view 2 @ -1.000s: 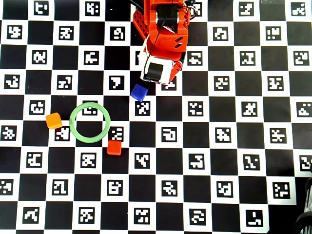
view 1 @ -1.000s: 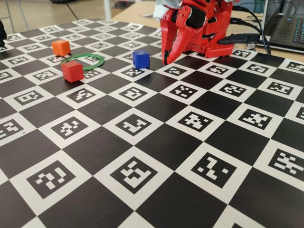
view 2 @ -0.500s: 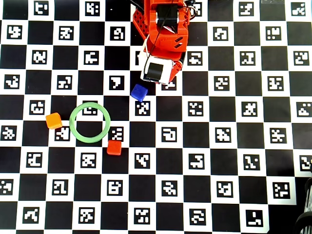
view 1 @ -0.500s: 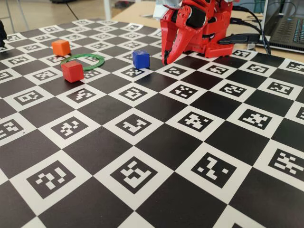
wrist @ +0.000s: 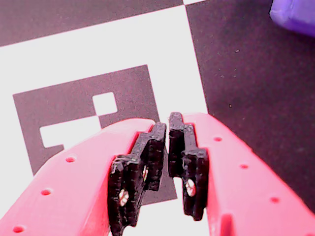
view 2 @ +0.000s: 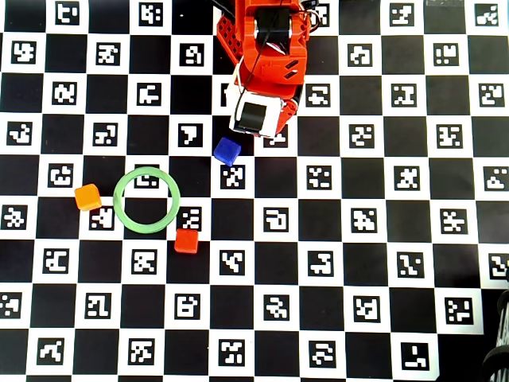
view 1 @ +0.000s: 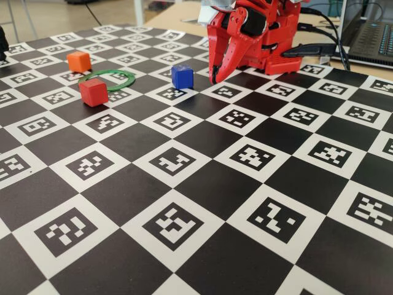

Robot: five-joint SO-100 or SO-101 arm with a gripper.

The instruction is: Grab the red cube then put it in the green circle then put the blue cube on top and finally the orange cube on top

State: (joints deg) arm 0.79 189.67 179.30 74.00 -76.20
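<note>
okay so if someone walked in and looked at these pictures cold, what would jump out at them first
Probably the red arm folded at the far edge of the checkered marker board, its gripper shut and empty beside the blue cube. Next, the green circle lying empty, with the orange cube and red cube just outside it.

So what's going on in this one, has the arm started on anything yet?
Nothing is being handled. The red arm's gripper sits shut and empty, low over the checkered mat beside the blue cube. The green circle is empty; the red cube and orange cube lie just outside it, on opposite sides. No stacking has begun.
</note>
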